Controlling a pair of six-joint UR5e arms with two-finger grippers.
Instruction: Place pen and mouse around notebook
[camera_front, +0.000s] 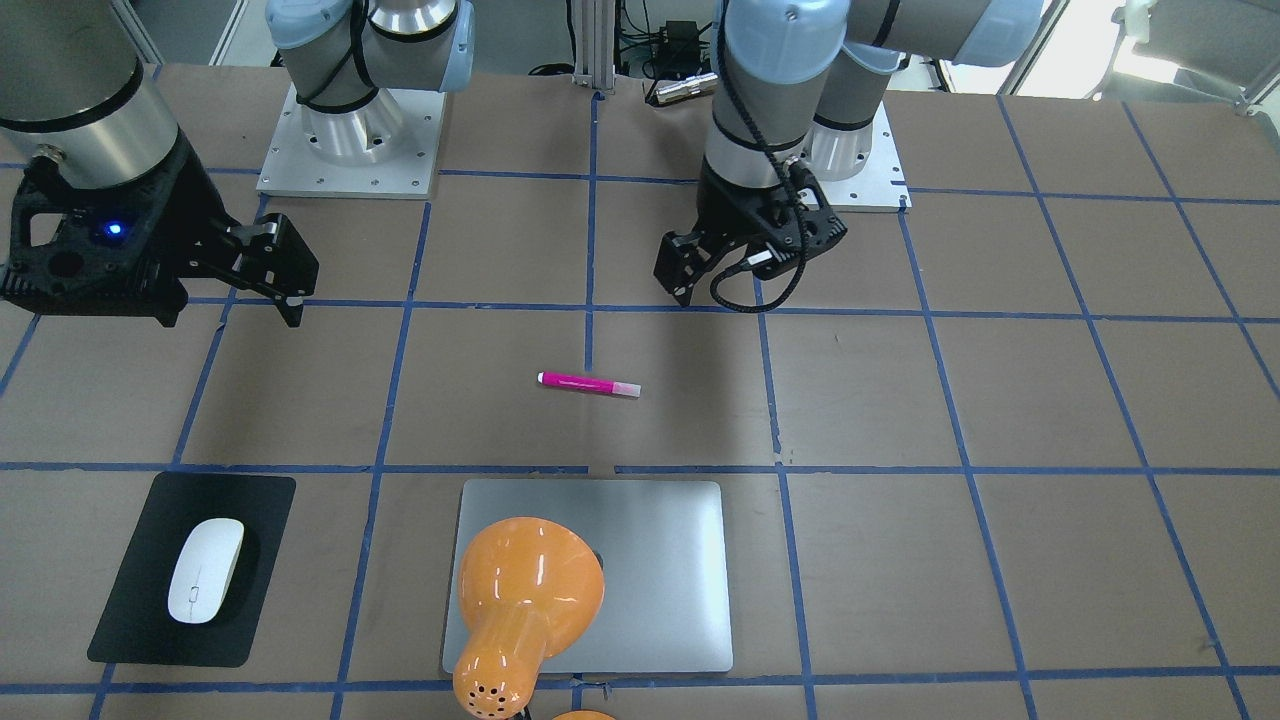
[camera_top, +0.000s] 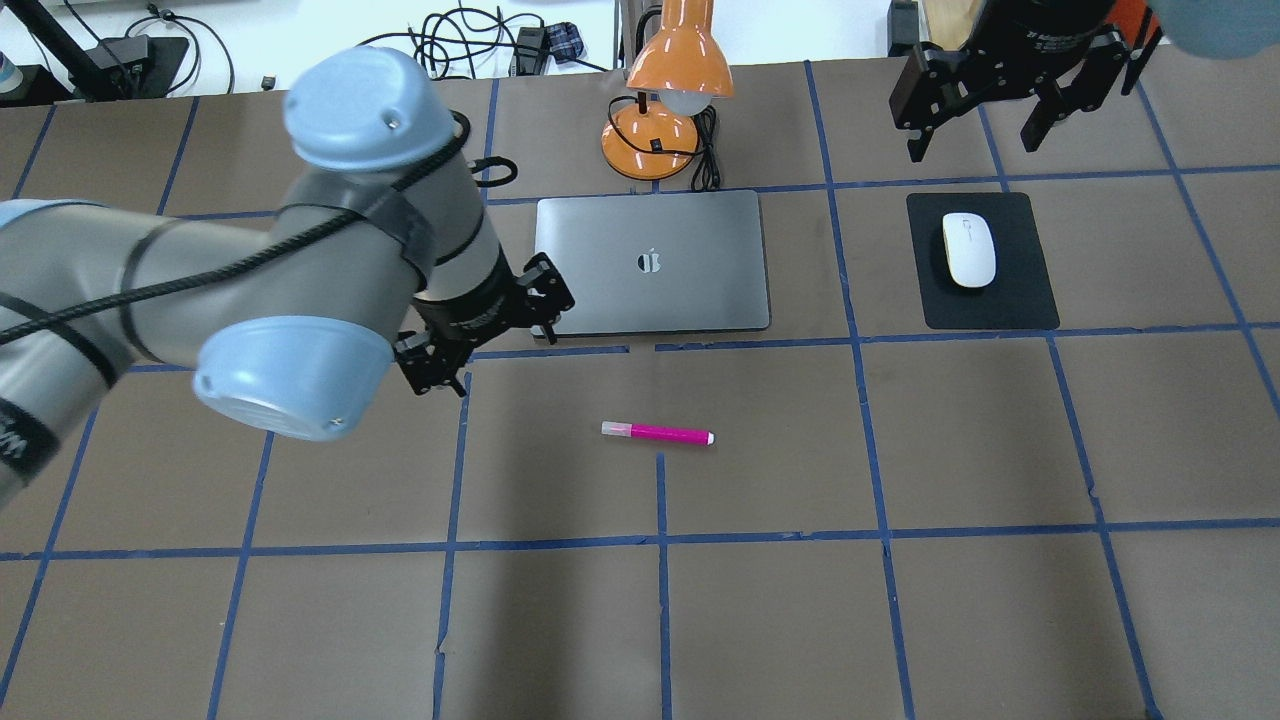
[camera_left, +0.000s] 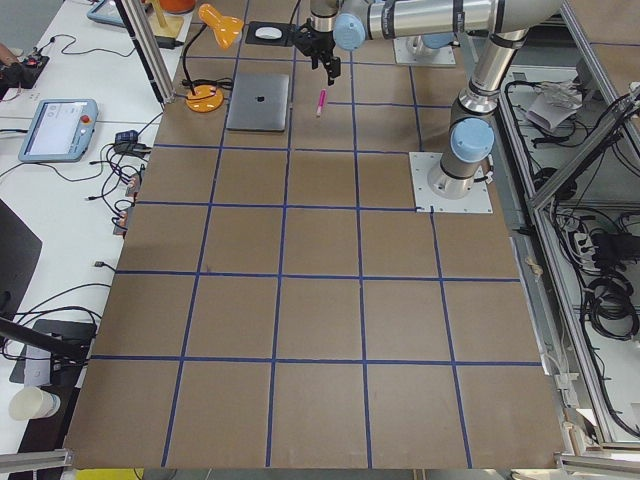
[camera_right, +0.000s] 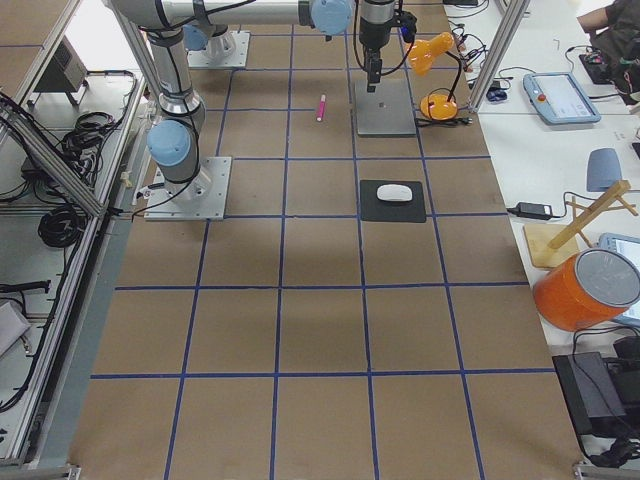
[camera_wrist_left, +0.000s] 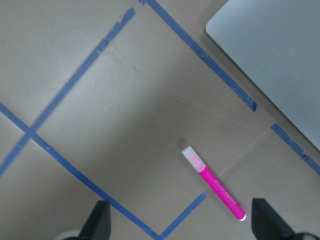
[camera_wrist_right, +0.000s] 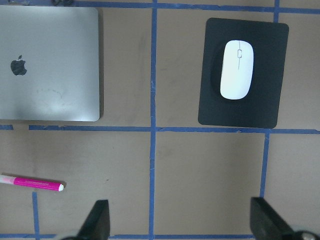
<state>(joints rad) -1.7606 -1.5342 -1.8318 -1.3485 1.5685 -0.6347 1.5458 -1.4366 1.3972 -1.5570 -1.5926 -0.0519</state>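
Observation:
The pink pen (camera_top: 657, 433) (camera_front: 590, 385) lies flat on the brown table, on the robot's side of the silver notebook (camera_top: 650, 262) (camera_front: 650, 560). The white mouse (camera_top: 968, 250) (camera_front: 205, 570) rests on a black mat to the notebook's right in the overhead view. My left gripper (camera_top: 497, 345) (camera_wrist_left: 182, 222) hovers open and empty above the table, left of the pen and near the notebook's corner. My right gripper (camera_top: 972, 140) (camera_wrist_right: 180, 220) hangs high and open, holding nothing; its wrist view looks down on the mouse (camera_wrist_right: 237, 69), the notebook (camera_wrist_right: 47, 65) and the pen (camera_wrist_right: 32, 182).
The black mat (camera_top: 1020, 300) (camera_front: 140, 600) lies under the mouse. An orange desk lamp (camera_top: 670, 60) (camera_front: 525, 600) stands beyond the notebook, its head over the far edge. Blue tape lines grid the table. Open tabletop lies to the notebook's left and around the pen.

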